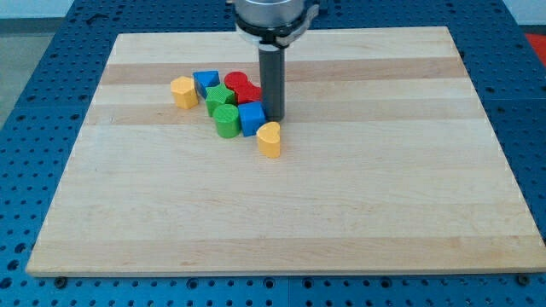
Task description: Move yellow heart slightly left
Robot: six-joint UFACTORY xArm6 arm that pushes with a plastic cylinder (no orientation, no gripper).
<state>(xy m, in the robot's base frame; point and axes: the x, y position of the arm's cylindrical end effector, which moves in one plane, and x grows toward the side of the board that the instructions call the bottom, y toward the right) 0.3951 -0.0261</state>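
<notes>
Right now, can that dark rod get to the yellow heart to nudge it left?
Probably yes. My tip sits just above the yellow heart, toward the view's top, beside the blue block. The board on the heart's right looks free, so I could come round.

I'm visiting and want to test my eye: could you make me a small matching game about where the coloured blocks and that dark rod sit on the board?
Things:
1. yellow heart
2. yellow block
3. green cylinder
4. my tip

Places:
A. farthest toward the view's left of the cluster
B. just above the yellow heart, right of the blue block
C. lowest in the view, at the cluster's bottom right
D. immediately left of the blue block

Pairs: 1-C, 2-A, 3-D, 4-B
</notes>
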